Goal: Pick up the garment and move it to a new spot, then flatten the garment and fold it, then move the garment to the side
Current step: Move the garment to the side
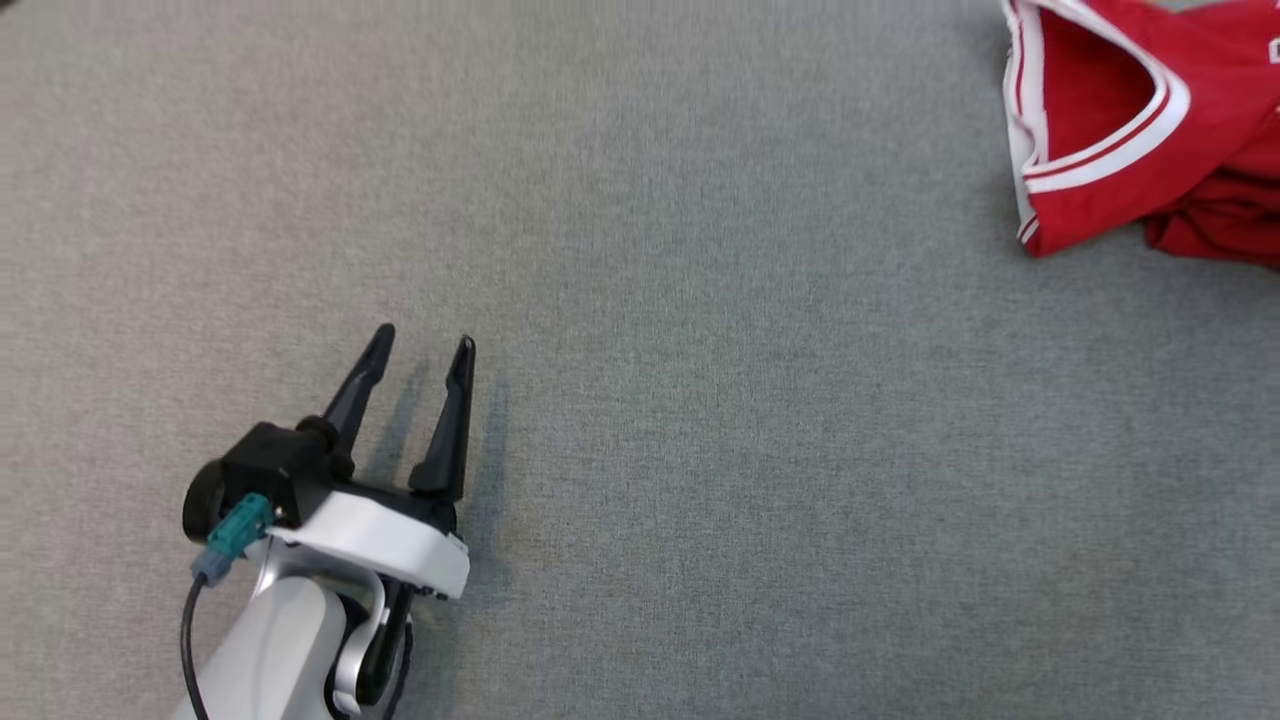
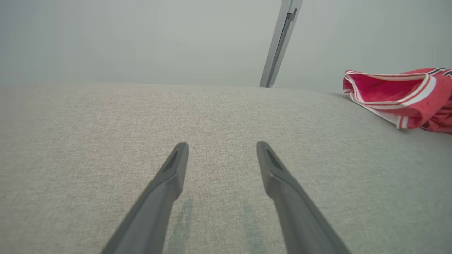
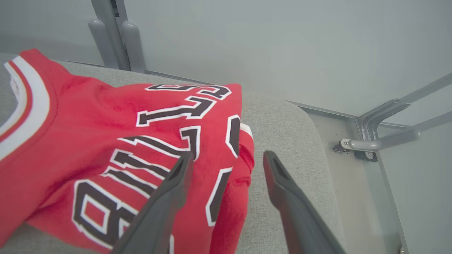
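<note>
The red jersey (image 3: 106,116) lies bunched in loose layers on the grey padded surface (image 1: 700,400), directly under and ahead of the right gripper (image 3: 229,155). That gripper's fingers stand apart with nothing between them, one over the lettered cloth and the other past the jersey's folded edge. From the left gripper (image 1: 424,338), which is also open and empty above bare padding, the jersey sits well ahead and far off to its right. The cloth looks light, thin and limp. It would probably sag and unfold if lifted at one point, and the smooth knit may slide over itself. The white-trimmed armhole or neck band looks like the firmest place to pinch. The stacked edge just below the right fingers would suit taking all layers together.
</note>
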